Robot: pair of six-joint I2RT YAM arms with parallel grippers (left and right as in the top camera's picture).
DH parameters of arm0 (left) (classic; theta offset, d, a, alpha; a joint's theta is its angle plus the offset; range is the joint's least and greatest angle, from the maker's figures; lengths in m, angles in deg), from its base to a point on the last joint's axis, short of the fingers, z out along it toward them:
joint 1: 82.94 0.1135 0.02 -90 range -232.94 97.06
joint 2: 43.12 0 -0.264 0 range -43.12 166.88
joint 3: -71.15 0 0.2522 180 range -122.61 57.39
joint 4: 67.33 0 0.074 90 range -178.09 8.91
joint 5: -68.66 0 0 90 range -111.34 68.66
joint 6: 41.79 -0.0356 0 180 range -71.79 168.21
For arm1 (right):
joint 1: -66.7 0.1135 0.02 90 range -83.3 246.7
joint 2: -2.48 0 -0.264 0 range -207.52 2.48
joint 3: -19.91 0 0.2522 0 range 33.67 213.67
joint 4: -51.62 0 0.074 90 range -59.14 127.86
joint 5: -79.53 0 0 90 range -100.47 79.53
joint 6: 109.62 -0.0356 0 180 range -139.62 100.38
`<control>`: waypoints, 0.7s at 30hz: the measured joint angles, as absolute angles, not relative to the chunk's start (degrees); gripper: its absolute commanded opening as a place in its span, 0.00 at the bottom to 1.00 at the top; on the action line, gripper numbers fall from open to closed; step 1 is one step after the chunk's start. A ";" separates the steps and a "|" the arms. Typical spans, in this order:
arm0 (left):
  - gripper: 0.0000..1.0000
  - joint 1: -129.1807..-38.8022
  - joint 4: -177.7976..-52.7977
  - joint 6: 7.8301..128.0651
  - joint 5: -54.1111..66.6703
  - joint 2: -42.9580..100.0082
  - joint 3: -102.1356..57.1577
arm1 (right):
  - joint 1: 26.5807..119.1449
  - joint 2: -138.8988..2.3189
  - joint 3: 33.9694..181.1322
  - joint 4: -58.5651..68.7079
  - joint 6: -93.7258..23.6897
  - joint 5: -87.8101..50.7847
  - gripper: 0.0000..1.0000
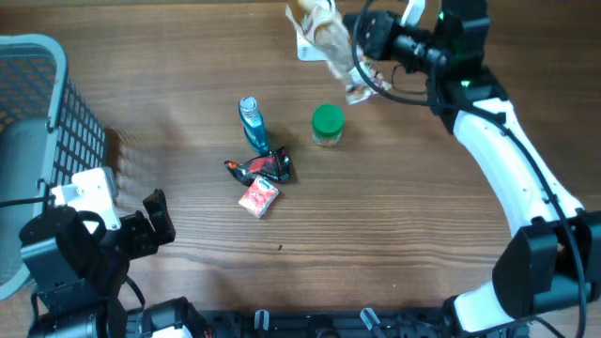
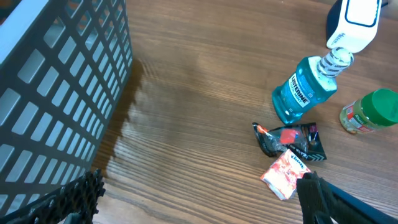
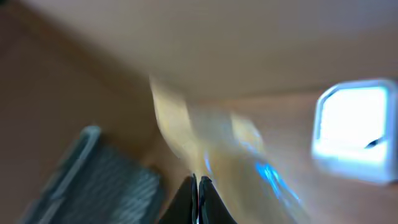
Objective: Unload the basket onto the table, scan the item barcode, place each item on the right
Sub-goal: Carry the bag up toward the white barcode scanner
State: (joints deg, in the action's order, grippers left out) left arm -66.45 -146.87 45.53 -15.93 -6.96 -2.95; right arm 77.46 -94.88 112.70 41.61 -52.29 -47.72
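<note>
Right gripper (image 1: 355,47) is at the far edge of the table (image 1: 423,235), with its jaws pressed together on a clear packet (image 1: 329,33). The packet is crinkled and see-through, and it hangs tilted from the fingertips, clear of the table. It lies over a white scanner (image 2: 354,22) in the overhead view and hides most of it. The right wrist view is badly blurred: the two fingers meet at the bottom edge, a pale smear stretches ahead of them, and a bright white block sits at right. Whether the packet shows a barcode cannot be told. Left gripper (image 1: 158,218) is at the near left of the table, jaws spread wide with nothing between them, beside a grey mesh basket (image 1: 38,113). The other items sit mid-table, well apart from both grippers. A blue mouthwash bottle (image 2: 305,90) stands upright. A green-lidded jar (image 1: 327,125) stands upright just to one side of the bottle. A black wrapper (image 2: 292,138) is just beside the base of the bottle. A red packet (image 2: 285,174) lies against the near edge of the black wrapper, though actual contact between them is uncertain.
</note>
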 measured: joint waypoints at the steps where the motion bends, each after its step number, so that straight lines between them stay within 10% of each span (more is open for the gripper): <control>1: 1.00 -66.45 -146.91 45.53 -15.93 -6.96 -2.95 | 77.46 -94.94 113.59 41.02 -49.53 -44.34 0.05; 7: 1.00 -66.45 -146.89 45.53 -15.93 -6.96 -2.95 | 77.46 -94.94 115.93 35.66 -37.44 -26.22 0.05; 9: 1.00 -66.45 -146.87 45.53 -15.93 -6.96 -2.95 | 77.46 -94.94 116.02 30.96 -36.35 -22.52 0.73; 11: 1.00 -66.45 -147.02 45.53 -15.93 -6.96 -2.95 | 77.09 -94.92 116.63 19.70 -38.93 -20.51 1.00; 16: 1.00 -66.45 -146.87 45.53 -15.93 -6.98 -2.95 | 76.61 -95.14 116.63 3.60 -52.66 -19.33 1.00; 21: 1.00 -66.45 -146.89 45.53 -15.93 -6.96 -2.95 | 76.55 -103.64 116.65 6.98 -40.70 -21.61 1.00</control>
State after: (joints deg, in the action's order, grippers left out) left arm -66.45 -146.89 45.53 -15.93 -6.96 -2.95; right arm 76.55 -103.64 116.65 6.98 -40.70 -21.61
